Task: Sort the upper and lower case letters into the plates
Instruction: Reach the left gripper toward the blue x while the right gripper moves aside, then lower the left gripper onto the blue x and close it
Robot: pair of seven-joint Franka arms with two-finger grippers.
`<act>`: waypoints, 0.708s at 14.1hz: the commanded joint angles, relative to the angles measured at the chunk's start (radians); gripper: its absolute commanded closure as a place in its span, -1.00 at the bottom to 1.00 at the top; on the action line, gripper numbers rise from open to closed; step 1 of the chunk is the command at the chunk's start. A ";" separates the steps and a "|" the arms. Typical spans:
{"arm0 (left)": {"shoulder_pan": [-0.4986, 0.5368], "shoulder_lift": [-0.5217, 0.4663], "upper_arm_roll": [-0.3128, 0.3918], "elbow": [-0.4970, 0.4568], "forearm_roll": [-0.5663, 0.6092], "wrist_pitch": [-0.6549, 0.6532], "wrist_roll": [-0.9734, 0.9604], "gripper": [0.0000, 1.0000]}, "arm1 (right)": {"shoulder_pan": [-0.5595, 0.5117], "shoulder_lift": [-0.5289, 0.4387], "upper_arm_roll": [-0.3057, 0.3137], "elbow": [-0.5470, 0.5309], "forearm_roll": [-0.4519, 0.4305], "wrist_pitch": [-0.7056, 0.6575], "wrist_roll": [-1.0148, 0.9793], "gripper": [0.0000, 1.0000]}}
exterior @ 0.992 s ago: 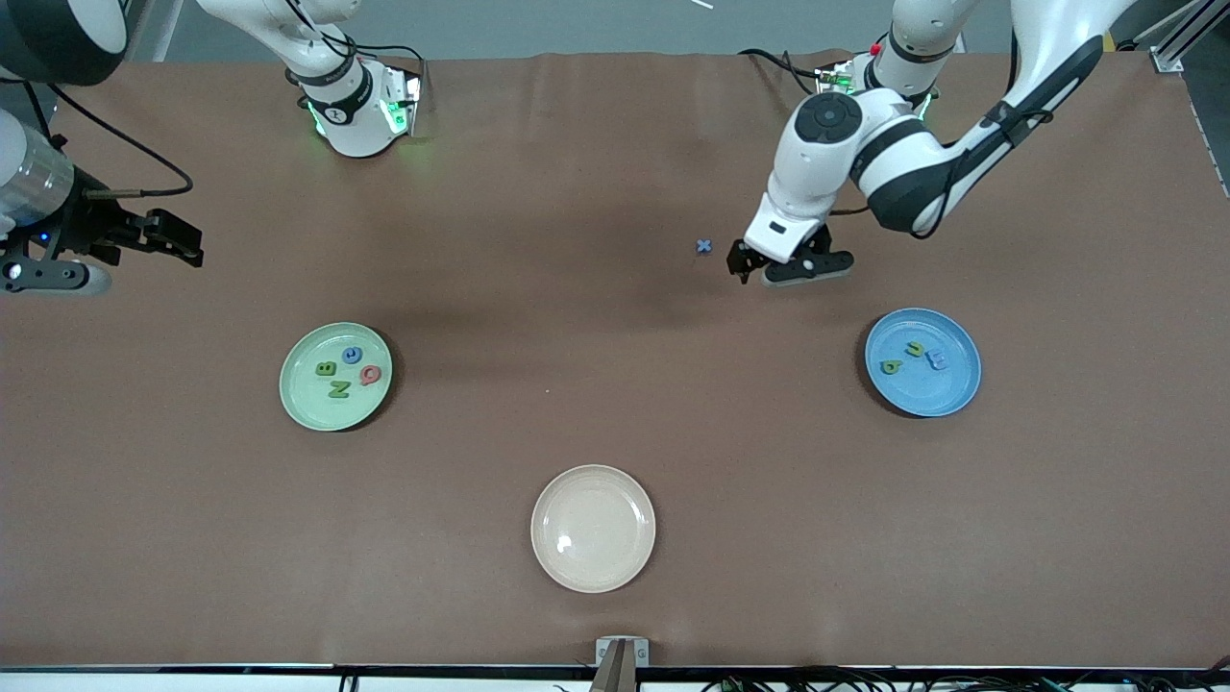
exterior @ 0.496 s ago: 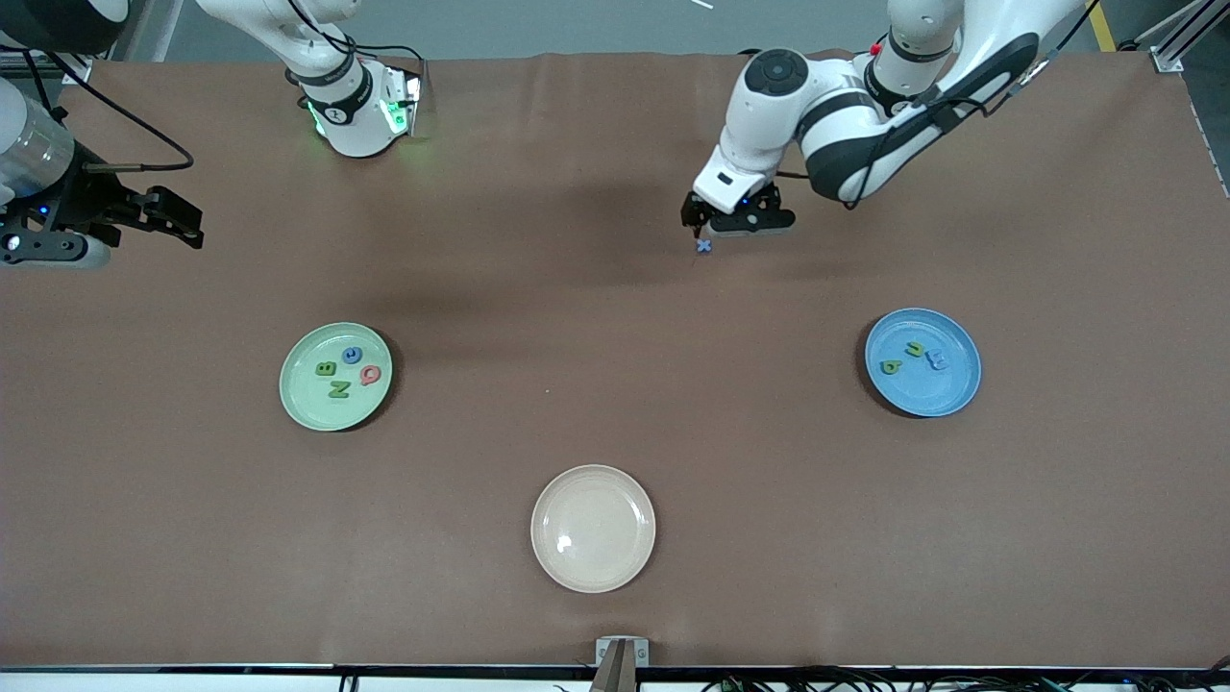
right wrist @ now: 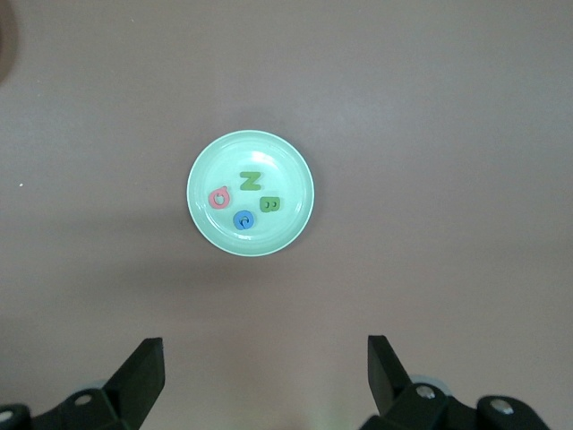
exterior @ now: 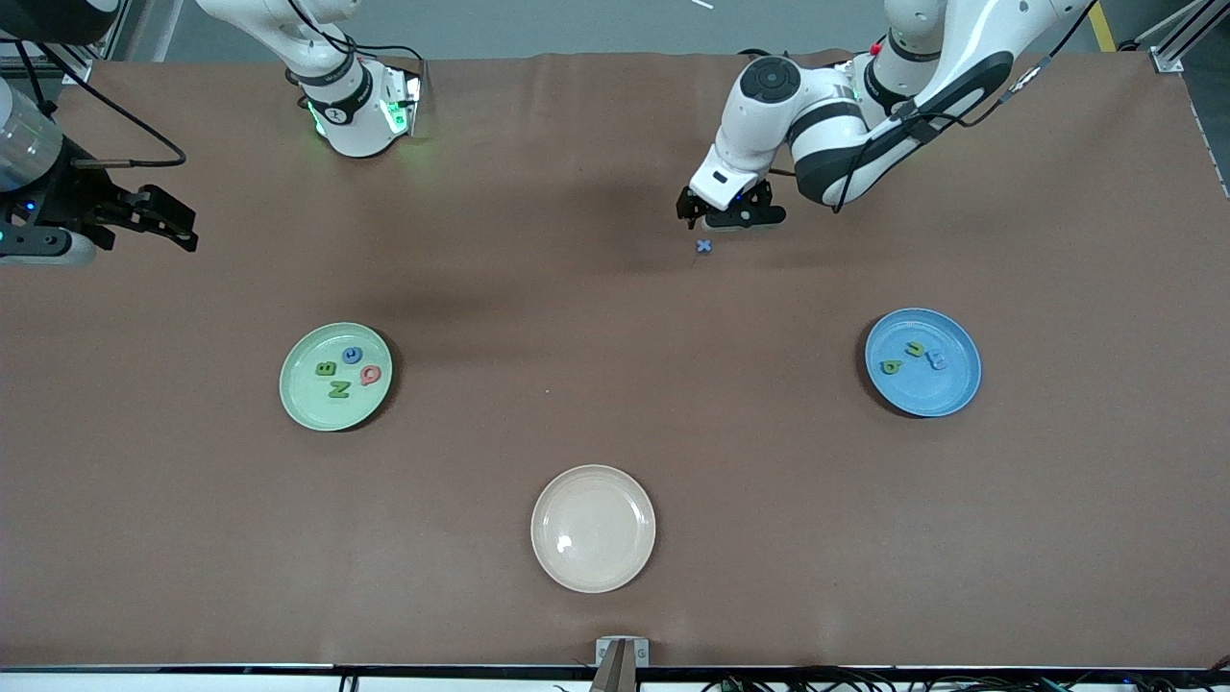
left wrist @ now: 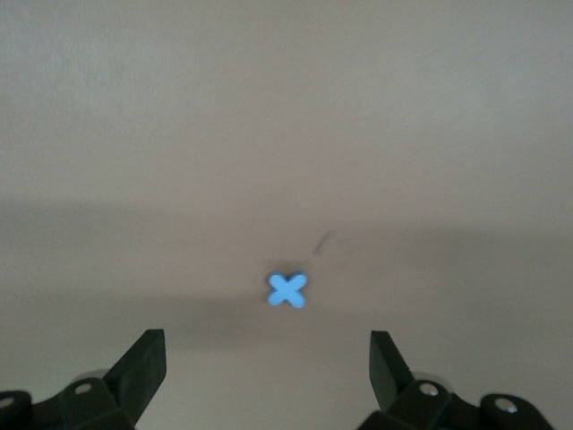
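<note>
The left arm's tool (exterior: 704, 217) hovers wide open over the small blue cross-shaped foam letter (exterior: 704, 246) at the counter's (exterior: 615, 288) twelve o'clock, apparently lining up a pickup, while the right arm's tool (exterior: 163, 226), also wide open, waits at ten o'clock, clear of the pale mint green round plate (exterior: 300, 404) and the mid blue round plate (exterior: 951, 399).

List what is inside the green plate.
The green plate holds four letters: a green B, a blue G, a green N and a red Q. They lie flat and apart, so nothing is covered.

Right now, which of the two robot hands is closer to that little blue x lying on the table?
The left hand is closer: it hovers open just beside the blue x. The right hand waits open at the right arm's end of the table.
</note>
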 commanded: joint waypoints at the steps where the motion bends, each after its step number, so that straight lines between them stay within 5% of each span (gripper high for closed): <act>1: -0.139 -0.008 0.088 0.002 0.018 0.033 -0.023 -1.00 | 0.005 -0.021 -0.008 0.009 0.018 -0.004 -0.005 -1.00; 7: -0.288 0.005 0.267 0.005 0.151 0.086 -0.041 -1.00 | 0.014 0.049 -0.004 0.107 0.012 -0.020 -0.004 -1.00; 10: -0.301 0.005 0.289 0.022 0.161 0.089 -0.051 -1.00 | 0.010 0.065 -0.004 0.109 0.028 -0.037 -0.001 -1.00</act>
